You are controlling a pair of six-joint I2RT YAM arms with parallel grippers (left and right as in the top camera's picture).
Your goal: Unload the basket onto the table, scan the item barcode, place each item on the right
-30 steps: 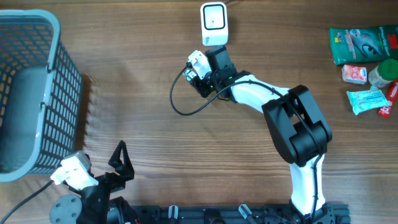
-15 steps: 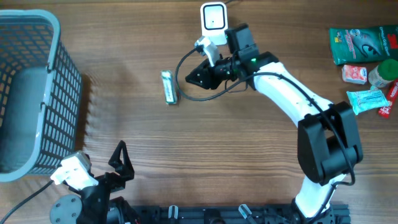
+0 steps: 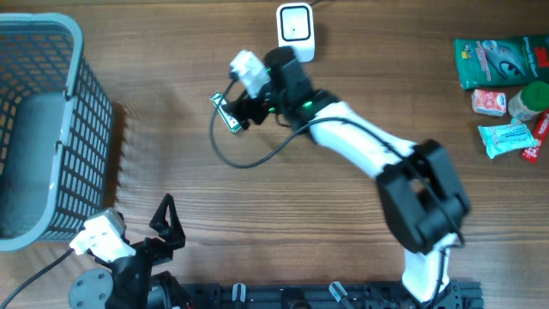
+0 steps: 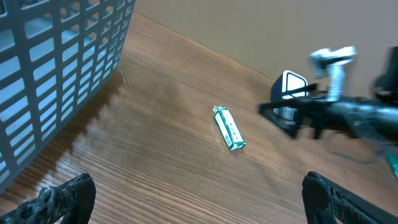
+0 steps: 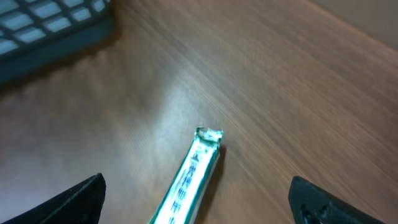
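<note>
Green-white stick pack, diagonal at upper centre, lies on the table beyond my right gripper's spread fingers; left gripper spread, far.

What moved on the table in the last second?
The right gripper swung left, away from the scanner. The little green pack, not seen a second ago, then turned up lying on the table. Now the gripper is well above the pack with its jaws wide open, not gripping it. The left gripper, the basket and the snacks stayed put.
</note>
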